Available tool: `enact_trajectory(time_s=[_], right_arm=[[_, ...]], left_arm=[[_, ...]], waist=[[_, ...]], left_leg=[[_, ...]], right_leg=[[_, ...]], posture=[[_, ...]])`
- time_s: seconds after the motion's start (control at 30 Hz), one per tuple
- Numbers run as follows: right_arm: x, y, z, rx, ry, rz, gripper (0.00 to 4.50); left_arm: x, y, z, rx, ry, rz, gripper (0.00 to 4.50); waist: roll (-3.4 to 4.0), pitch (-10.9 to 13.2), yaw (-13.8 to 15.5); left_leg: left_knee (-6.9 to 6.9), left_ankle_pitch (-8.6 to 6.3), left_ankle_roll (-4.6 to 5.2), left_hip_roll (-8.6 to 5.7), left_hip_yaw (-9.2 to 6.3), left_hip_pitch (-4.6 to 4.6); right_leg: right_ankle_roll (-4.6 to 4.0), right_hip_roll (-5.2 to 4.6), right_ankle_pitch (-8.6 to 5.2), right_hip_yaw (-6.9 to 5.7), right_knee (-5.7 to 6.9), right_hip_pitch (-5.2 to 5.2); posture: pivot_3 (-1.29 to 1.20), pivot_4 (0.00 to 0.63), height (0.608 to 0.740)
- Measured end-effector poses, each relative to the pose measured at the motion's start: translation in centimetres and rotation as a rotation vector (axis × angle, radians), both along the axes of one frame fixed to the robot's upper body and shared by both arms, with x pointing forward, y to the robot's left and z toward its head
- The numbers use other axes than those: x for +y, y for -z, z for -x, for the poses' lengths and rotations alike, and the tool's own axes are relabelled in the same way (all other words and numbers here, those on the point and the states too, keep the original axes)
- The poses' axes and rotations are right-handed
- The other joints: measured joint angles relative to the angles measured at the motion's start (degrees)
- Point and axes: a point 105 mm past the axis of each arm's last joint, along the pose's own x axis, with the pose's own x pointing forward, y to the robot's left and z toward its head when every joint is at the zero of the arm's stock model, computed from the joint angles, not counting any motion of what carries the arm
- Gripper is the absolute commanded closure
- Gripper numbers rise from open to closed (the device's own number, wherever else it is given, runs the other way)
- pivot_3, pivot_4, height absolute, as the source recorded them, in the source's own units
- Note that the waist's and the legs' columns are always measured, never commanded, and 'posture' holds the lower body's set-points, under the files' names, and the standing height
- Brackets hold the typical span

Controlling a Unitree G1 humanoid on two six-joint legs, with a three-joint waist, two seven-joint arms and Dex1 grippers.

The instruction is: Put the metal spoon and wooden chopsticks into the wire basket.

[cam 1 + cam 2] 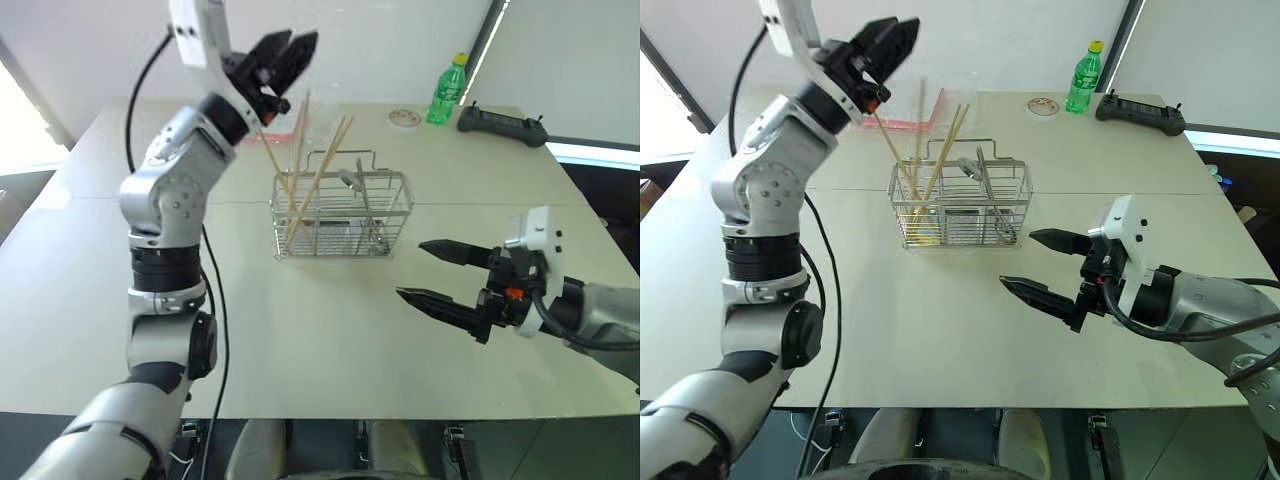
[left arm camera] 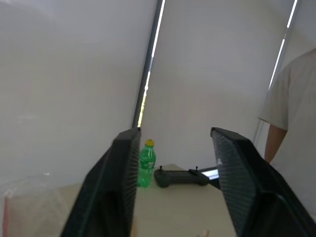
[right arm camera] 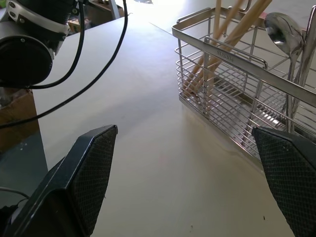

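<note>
The wire basket [image 1: 340, 216] stands upright near the middle of the table. Several wooden chopsticks [image 1: 298, 185] lean in its left compartment, their tips poking above the rim. The metal spoon [image 3: 284, 30] stands in the right compartment, bowl up. My left gripper [image 1: 298, 42] hangs high above and behind the basket's left end, pointing upward; its fingers [image 2: 123, 187] are apart with nothing between them. My right gripper [image 1: 410, 268] hovers over the table to the right of the basket, open and empty, pointing at it.
A green bottle [image 1: 449, 90], a roll of tape [image 1: 405, 118] and a black controller [image 1: 503, 124] sit at the table's far right. A clear bag with a red edge [image 1: 905, 122] lies behind the basket. A person [image 2: 291, 128] stands beyond the table.
</note>
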Motion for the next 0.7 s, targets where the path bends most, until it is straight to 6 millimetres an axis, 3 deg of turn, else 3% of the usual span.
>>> enact_trajectory(time_s=[0.03,0.13,0.27,0.33,0.43,0.47,0.53,0.6,0.7], right_arm=[[0.0,0.0,0.0,0.002,0.002,0.0,0.0],[0.0,0.1,0.0,0.004,0.004,-0.001,0.0],[-0.1,0.0,0.0,0.004,0.0,-0.001,0.0],[-0.2,-0.1,-0.1,0.0,-0.008,0.006,0.0],[-1.2,-0.7,-0.5,-0.015,0.015,0.02,0.0],[-1.6,-0.9,-0.7,-0.024,0.019,0.027,0.0],[-2.3,-1.3,-1.2,-0.04,0.037,0.037,0.0],[-3.0,-1.5,-1.6,-0.046,0.06,0.039,0.0],[-3.1,-1.9,-1.9,-0.069,0.061,0.048,0.0]], left_arm=[[0.0,-0.2,0.2,-0.005,0.0,-0.001,0.04],[0.4,-0.6,0.5,-0.012,-0.006,0.011,0.01],[2.5,-0.6,0.2,0.017,-0.017,-0.052,0.01],[3.7,-0.5,0.9,0.03,0.045,-0.161,0.01],[6.4,-0.1,3.4,0.008,0.141,-0.423,0.01],[7.3,1.0,4.5,0.002,0.177,-0.556,0.01],[9.5,5.0,6.1,0.093,0.258,-0.831,0.01],[10.9,8.5,6.8,0.191,0.334,-0.974,0.01],[11.8,10.0,7.0,0.223,0.369,-1.063,0.01]], waist=[[0.0,0.0,-0.1],[0.03,0.0,-0.1],[0.04,0.0,-0.1],[0.08,0.0,-0.3],[0.23,0.1,-1.2],[0.27,0.1,-1.5],[0.34,0.0,-1.7],[0.32,0.1,-1.4],[0.33,0.1,-0.4]], left_leg=[[-0.01,0.0,0.0,0.01,0.0,0.01],[-0.02,0.0,0.0,0.01,0.01,0.02],[-0.02,0.0,0.0,0.02,0.0,0.03],[-0.04,0.0,0.0,0.02,0.03,0.02],[-0.14,-0.03,0.03,0.04,0.08,-0.01],[-0.18,-0.05,0.05,0.04,0.08,0.0],[-0.29,-0.05,0.05,0.06,0.17,0.03],[-0.29,-0.05,0.05,0.17,0.13,-0.01],[-0.16,-0.06,0.03,0.37,0.11,-0.12]], right_leg=[[0.0,0.01,0.0,0.0,0.0,0.0],[0.0,0.01,0.0,0.0,0.01,0.0],[-0.02,0.04,-0.01,0.0,0.05,-0.04],[-0.03,0.05,-0.02,0.0,0.04,-0.08],[-0.19,0.04,-0.1,0.01,0.0,-0.15],[-0.22,0.01,-0.12,0.01,-0.02,-0.15],[-0.3,0.0,-0.17,0.03,-0.03,-0.21],[-0.32,-0.01,-0.16,0.0,-0.01,-0.25],[-0.37,-0.03,-0.14,-0.12,-0.06,-0.36]], posture=[[0.0,0.15,0.69],[0.0,0.15,0.69],[0.0,0.15,0.69],[0.0,0.15,0.69],[0.0,0.15,0.69],[0.0,0.15,0.69],[0.0,0.15,0.69],[0.0,0.15,0.69],[0.0,0.15,0.69]])
